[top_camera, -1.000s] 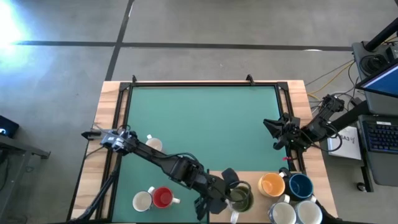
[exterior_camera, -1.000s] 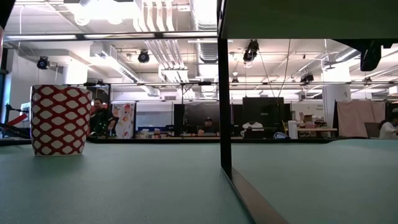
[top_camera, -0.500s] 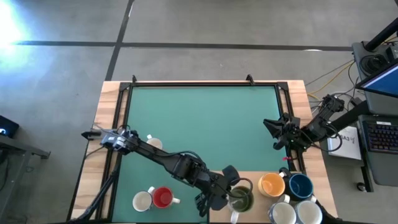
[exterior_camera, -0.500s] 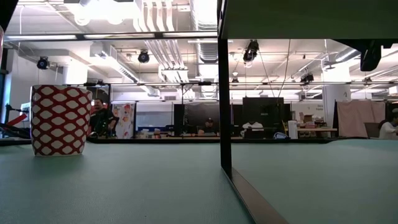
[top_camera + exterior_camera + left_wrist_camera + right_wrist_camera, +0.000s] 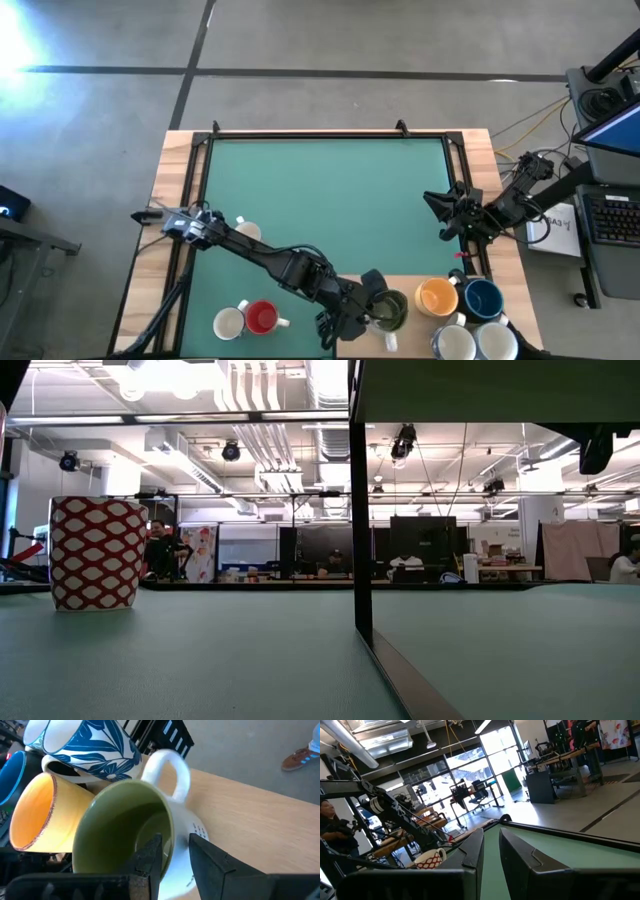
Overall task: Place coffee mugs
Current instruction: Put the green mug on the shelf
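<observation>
Near left on the green table mat [image 5: 330,190]: a white ceramic mug [image 5: 228,322] beside a red ceramic mug [image 5: 262,317]. Left gripper [image 5: 174,854] is clamped on the rim of the white mug with olive-green inside [image 5: 125,830], one finger inside, one outside. Right of it sit the orange mug [image 5: 437,297], dark blue mug [image 5: 483,297] and a blue-leaf-patterned white mug [image 5: 90,745]. Right gripper [image 5: 490,847] hovers at the right edge, fingers slightly apart, empty.

From my seat I see the green table mat [image 5: 330,200] inside a light wooden table border [image 5: 172,190], grey concrete floor [image 5: 330,50] beyond, and a black keyboard [image 5: 612,218] at the right edge.
</observation>
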